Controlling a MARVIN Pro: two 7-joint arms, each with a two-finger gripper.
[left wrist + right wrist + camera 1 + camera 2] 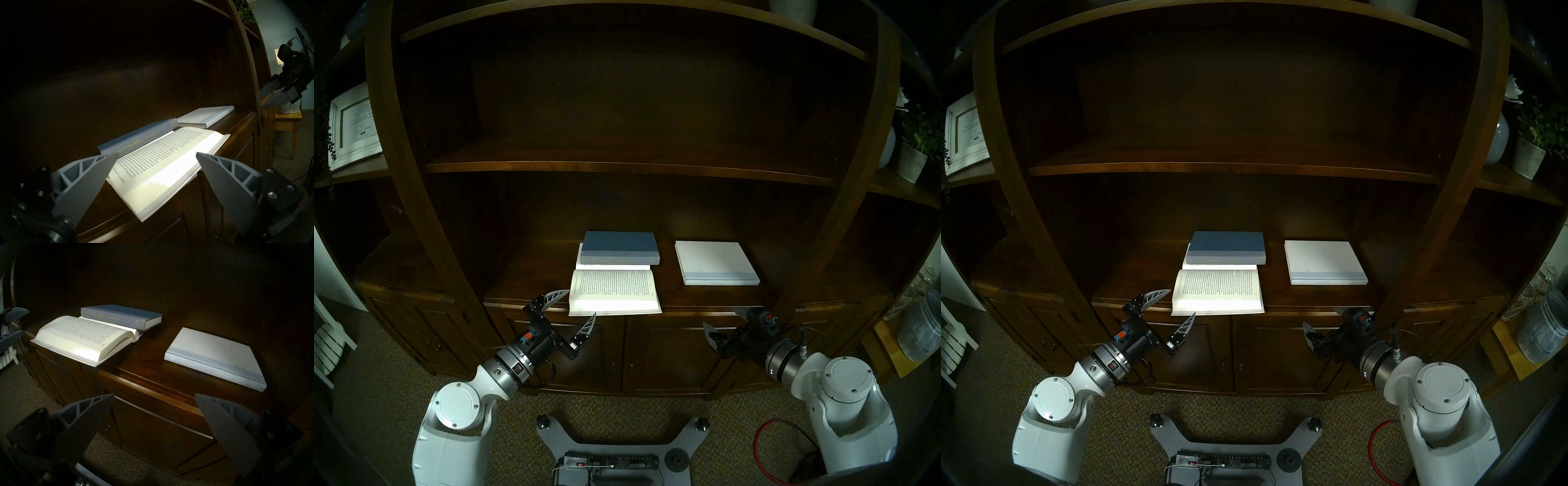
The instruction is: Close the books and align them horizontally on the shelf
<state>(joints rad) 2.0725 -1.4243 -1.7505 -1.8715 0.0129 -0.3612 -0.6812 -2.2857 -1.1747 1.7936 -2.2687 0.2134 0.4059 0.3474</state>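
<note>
Hovering my left gripper (582, 303), fingers spread, just left of the open book (614, 292) (long axis crosswise); right gripper (723, 324), also spread, sits farther.

I note a blue hardcover (619, 245) with a paler grey-blue spine band and gold lettering. The squarish book (714, 262) is white with a pale-blue band. The open book (614, 292) shows cream pages, black print. The shelf (531, 271) is dark brown.
</note>
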